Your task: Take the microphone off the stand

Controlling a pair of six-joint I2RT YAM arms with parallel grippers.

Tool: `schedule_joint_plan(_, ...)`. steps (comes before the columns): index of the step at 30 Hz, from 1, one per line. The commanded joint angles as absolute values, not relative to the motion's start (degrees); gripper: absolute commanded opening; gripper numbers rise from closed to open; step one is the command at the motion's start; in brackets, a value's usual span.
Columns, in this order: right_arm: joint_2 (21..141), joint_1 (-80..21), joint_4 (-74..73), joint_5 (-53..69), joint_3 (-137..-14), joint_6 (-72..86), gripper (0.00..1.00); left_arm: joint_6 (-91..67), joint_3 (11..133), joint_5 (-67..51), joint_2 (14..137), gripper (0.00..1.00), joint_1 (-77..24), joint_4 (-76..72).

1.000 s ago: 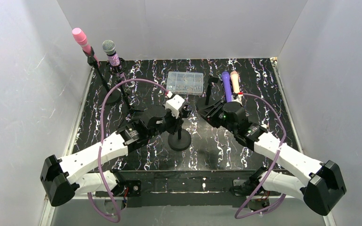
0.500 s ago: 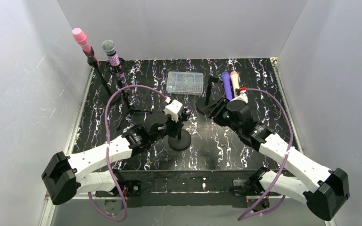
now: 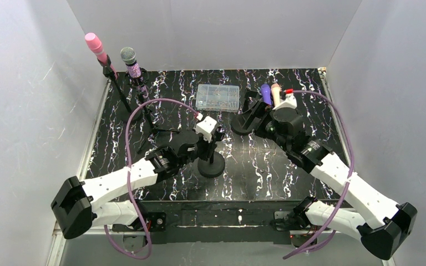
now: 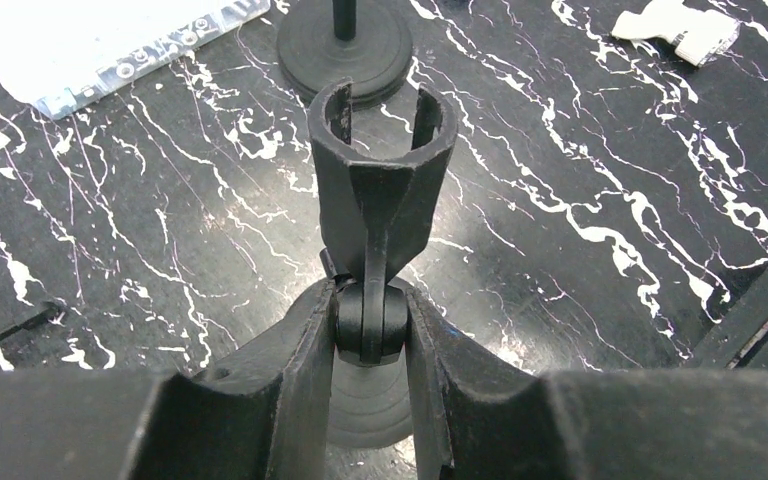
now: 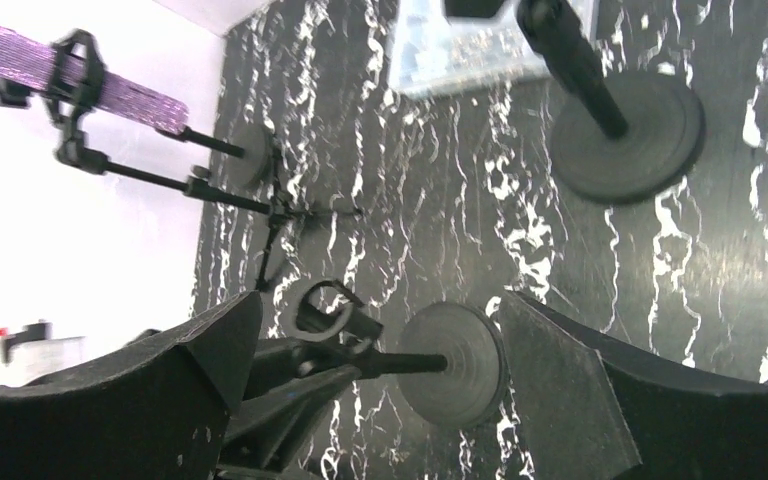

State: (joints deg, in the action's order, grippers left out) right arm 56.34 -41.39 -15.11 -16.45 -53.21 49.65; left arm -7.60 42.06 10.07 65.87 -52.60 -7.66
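White walls box in a black, white-veined tabletop. Toward the middle of its near edge the round-based stand is upright. The left hand is pinched narrow on the pivot just under the stand's clip. The left wrist view looks straight into that clip, and it is empty, with both prongs bare.

The change over the last second is in the right arm. It has mainly risen, still right of centre. Its body covers most of the purple microphone and the beige microphone, which lie side by side there, so only their far ends show. The right hand is spread wide with nothing between its fingers. The left arm has shifted only slightly, its pinch on the stand is unchanged, and the stand's base has not moved.

With the clip bare and the right hand empty, the removal from this stand looks done. The freed microphone is most likely one of the two loose ones near the far edge, but I cannot tell which. What seems left is for the left hand to let go without tipping the stand.

At the far-left corner, the pink microphone and the grey-headed microphone are each clipped in a taller stand, well apart from both hands.
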Motion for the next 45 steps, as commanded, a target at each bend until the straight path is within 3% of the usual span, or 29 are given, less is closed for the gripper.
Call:
schedule_joint_plan(1, 54.70, -41.66, -16.63, -20.16, -60.79, 43.17, 0.98, -4.72, 46.07, 12.92, 68.70, 0.00, -52.18, -8.28)
schedule_joint_plan(18, 52.40, -41.64, -19.51, -24.11, -65.74, 40.29, 0.98, -0.71, 60.89, 9.13, 81.69, 0.00, -42.87, -14.55)
schedule_joint_plan(27, 53.39, -41.66, -18.79, -24.63, -65.65, 38.95, 0.98, -0.28, 72.59, 5.88, 94.88, 0.00, -37.41, -20.52)
schedule_joint_plan(35, 53.97, -41.65, -18.48, -23.80, -64.91, 38.85, 0.98, -1.18, 71.16, 4.92, 97.53, 0.00, -36.61, -24.26)
schedule_joint_plan(37, 53.96, -41.62, -18.46, -23.64, -64.71, 38.78, 0.98, -1.50, 70.30, 4.88, 97.21, 0.08, -36.59, -24.24)
schedule_joint_plan(45, 53.31, -41.66, -18.37, -23.35, -63.81, 38.96, 0.98, -2.43, 67.04, 6.71, 94.81, 0.70, -36.55, -24.05)
